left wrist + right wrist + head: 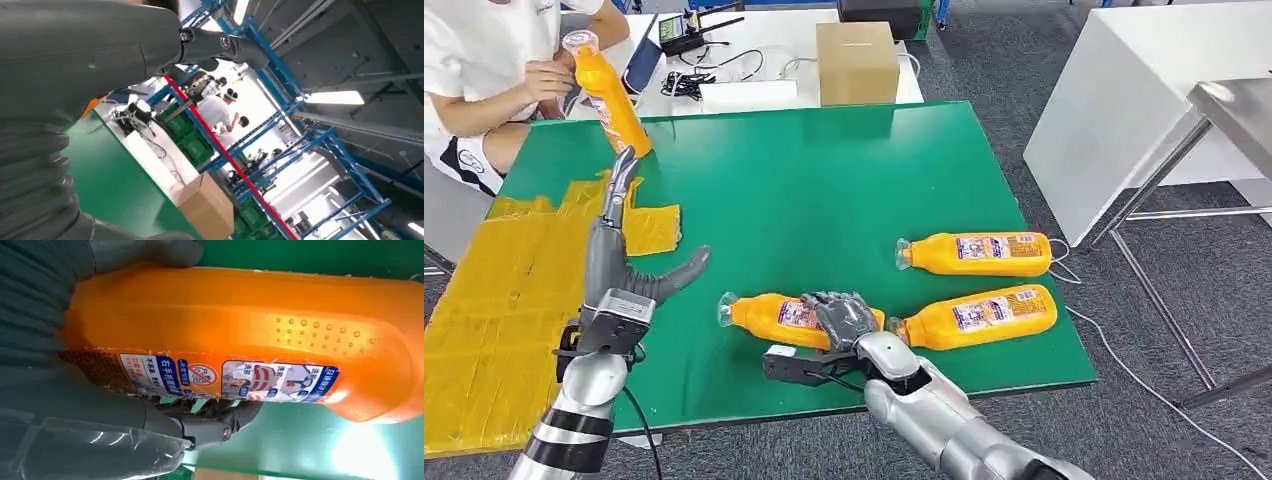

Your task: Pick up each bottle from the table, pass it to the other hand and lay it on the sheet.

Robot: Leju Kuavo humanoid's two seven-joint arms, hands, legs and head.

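Right hand (842, 318) wrapped over the near bottle (776, 318), lying on the green table (824, 180); fingers (215, 427) curl under its label. Smooth plastic, likely slick and heavy if full; grip mid-body. Left hand (619, 255) spread, holding nothing, above the yellow sheet (494, 300).

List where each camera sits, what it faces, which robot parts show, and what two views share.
Head view: high on the body, looking down at the green table; both arms, left hand, right hand on a bottle.
Left wrist view: behind the left hand, facing racks and ceiling.
Right wrist view: behind the right hand, close on that bottle.
Shared: cardboard box.
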